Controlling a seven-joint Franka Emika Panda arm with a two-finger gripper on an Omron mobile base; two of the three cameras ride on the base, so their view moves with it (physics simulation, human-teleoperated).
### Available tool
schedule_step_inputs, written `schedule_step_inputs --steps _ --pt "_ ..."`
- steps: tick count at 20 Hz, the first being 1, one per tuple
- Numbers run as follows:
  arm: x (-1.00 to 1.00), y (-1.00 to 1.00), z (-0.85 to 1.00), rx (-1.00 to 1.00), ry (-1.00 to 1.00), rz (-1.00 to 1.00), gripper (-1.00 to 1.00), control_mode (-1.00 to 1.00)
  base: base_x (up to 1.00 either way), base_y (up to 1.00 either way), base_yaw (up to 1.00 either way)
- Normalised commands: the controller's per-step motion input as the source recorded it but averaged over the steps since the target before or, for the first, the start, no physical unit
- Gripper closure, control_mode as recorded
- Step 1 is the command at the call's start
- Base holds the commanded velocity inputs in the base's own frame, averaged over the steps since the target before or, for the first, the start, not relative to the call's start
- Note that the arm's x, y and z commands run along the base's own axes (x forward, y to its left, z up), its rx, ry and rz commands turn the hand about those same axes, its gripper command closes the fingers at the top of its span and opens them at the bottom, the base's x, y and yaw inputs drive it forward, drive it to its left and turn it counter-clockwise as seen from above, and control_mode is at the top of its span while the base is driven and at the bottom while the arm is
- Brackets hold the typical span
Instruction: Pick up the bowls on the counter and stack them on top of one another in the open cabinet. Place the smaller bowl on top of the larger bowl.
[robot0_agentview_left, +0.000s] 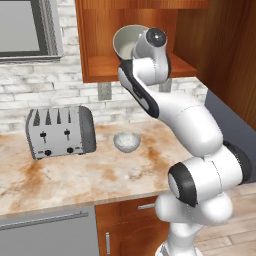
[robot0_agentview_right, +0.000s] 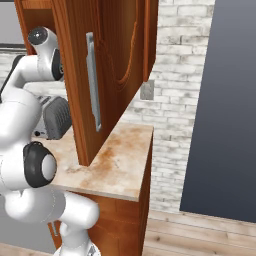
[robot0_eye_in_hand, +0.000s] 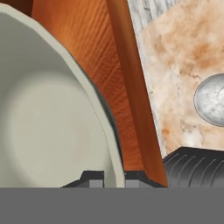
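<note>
The large bowl (robot0_eye_in_hand: 48, 109) is smooth, pale grey-green inside, with a thin rounded rim. The claw (robot0_eye_in_hand: 107, 178) is clenched on that rim, 1 fingertip on each side of the wall. In the left base view the large bowl (robot0_agentview_left: 125, 41) hangs tilted at the mouth of the open cabinet (robot0_agentview_left: 100, 67), above its glossy reddish-brown shelf. The small bowl (robot0_agentview_left: 126, 141), mottled and whitish-grey, sits on the marbled beige counter (robot0_agentview_left: 75, 175), apart from the ribbed metal toaster (robot0_agentview_left: 60, 132), with bare slab around it. The hand view shows the shelf's front edge just beside the large bowl's wall, and the small bowl (robot0_eye_in_hand: 211, 105) below. The right base view shows the cabinet's open door (robot0_agentview_right: 107, 70) and the counter's thick edge.
</note>
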Motion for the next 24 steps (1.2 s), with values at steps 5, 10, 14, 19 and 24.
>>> schedule_step_inputs --steps 5,10,14,19,24 --pt "0.24 0.01 -0.02 0.0 0.03 0.02 1.0 -1.0 0.0 0.0 0.0" --pt "0.17 0.0 -0.04 0.0 0.05 0.02 1.0 -1.0 0.0 0.0 0.0" --pt "0.12 0.0 -0.08 0.0 0.07 0.02 1.0 -1.0 0.0 0.0 0.0" --pt "0.09 0.0 -0.14 0.0 0.09 0.02 1.0 -1.0 0.0 0.0 0.0" --pt "0.05 0.0 -0.1 0.0 0.05 0.02 -1.0 -1.0 0.0 0.0 0.0"
